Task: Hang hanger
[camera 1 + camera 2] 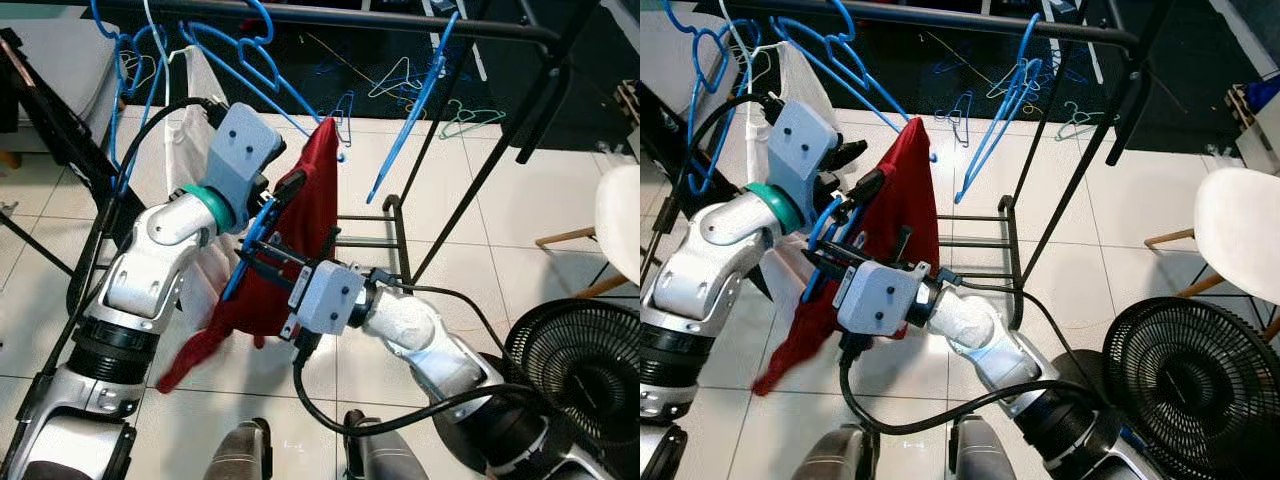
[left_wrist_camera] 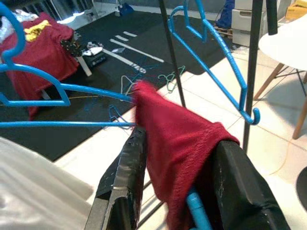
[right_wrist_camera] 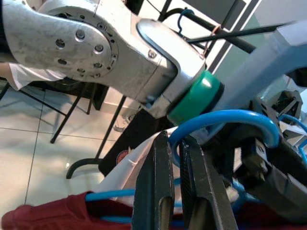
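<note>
Right gripper: I am reaching it across in front of my body towards the red garment, its two black fingers drawn nearly together around the curved hook of the blue hanger; I am gripping that hook just beside my left wrist's green ring.
Left gripper: I am holding it up against the red garment, fingers open around the cloth and the blue hanger bar under it; one finger is on each side of the fold.
Red garment: it is draping over the hanger between my two grippers, its top corner pointing up towards the rack, its lower end hanging down towards the tiled floor.
Clothes rack: its black top rail is running above the red garment, with other blue hangers hanging from it and one long blue hanger dangling to the garment's right.
White garment: it is hanging behind my left arm, beside the red garment.
Black fan: it is standing on the floor well right of the red garment.
White chair: it is standing beyond the fan, far right of the garment.
</note>
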You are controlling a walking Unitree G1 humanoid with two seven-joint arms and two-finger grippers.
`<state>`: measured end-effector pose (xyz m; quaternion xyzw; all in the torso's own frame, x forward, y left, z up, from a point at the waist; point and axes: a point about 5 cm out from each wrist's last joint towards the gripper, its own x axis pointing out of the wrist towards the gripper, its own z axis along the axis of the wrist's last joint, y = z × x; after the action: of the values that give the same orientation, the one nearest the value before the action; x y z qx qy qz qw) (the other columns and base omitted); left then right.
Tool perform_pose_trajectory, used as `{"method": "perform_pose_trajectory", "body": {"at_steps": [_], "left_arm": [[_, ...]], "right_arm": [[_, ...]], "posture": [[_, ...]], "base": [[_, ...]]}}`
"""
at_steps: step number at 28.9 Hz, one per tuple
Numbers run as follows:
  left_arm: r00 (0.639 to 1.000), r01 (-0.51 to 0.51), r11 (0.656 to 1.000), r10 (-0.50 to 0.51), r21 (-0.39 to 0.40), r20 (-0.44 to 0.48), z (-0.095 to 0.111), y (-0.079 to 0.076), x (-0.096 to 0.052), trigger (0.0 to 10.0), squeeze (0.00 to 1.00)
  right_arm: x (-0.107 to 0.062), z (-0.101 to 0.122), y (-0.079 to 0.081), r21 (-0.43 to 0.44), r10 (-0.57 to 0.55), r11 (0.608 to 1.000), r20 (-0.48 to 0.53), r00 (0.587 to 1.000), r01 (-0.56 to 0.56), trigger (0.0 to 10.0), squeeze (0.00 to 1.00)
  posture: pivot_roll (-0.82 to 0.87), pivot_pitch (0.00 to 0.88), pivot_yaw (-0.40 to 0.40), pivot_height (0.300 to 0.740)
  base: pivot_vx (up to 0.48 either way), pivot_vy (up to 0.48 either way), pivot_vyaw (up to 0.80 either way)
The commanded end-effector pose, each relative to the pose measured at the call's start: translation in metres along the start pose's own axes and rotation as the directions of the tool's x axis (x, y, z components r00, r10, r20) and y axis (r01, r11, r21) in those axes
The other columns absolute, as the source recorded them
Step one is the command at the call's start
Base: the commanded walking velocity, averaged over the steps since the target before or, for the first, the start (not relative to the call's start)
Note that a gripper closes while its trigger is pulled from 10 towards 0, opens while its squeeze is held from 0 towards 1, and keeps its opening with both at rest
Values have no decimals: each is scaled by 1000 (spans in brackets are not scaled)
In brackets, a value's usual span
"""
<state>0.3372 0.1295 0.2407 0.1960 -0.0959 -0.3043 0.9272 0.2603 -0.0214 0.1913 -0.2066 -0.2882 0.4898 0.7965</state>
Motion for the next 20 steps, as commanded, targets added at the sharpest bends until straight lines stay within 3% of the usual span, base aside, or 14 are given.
{"method": "perform_pose_trajectory", "body": {"at_steps": [1,5,7,8,9,10,12,14,16,20], "left_arm": [[992,-58,998,57,-11,-112,-24,16,-14,10000,0],[985,-96,995,95,2,-140,-28,21,-15,10000,0],[972,-131,986,149,105,-180,-31,25,-15,10000,0],[972,-131,986,149,105,-180,-31,25,-15,10000,0],[973,-120,981,147,150,-180,-31,22,-15,10000,0],[983,-44,981,76,190,-165,-29,15,-15,10000,0],[988,11,979,20,204,-153,-27,9,-16,10000,0],[992,63,980,-40,190,-123,-23,1,-15,10000,0],[995,35,993,-24,117,-96,-20,-1,-11,10000,0],[995,19,995,-9,98,-102,-22,-2,-8,10000,0]], "right_arm": [[-9,5,-21,-30,-104,994,7,995,104,0,0],[-9,5,-22,-29,-105,994,3,994,105,0,0],[-10,2,-22,-30,-106,994,-9,994,106,0,0],[-10,2,-22,-30,-106,994,-9,994,106,0,0],[-10,1,-22,-32,-105,994,-17,994,105,0,0],[-11,-1,-21,-31,-105,994,-27,994,104,0,0],[-11,-2,-21,-31,-104,994,-34,994,103,0,0],[-12,-4,-21,-29,-106,994,-42,993,105,0,0],[-12,-4,-21,-28,-114,993,-43,993,113,0,0],[-12,-3,-23,-30,-129,991,-40,991,128,0,0]], "posture": [[-50,140,74,733],[-50,140,74,733],[-51,140,75,733],[-51,140,75,733],[-54,141,74,733],[-54,141,74,733],[-54,141,74,733],[-54,141,74,733],[-54,141,74,733],[-57,134,73,733]], "base": [[0,0,0],[0,0,0],[0,0,0],[0,0,0],[0,0,0],[0,0,0],[0,0,0],[0,0,0],[0,0,0],[0,0,0]]}}
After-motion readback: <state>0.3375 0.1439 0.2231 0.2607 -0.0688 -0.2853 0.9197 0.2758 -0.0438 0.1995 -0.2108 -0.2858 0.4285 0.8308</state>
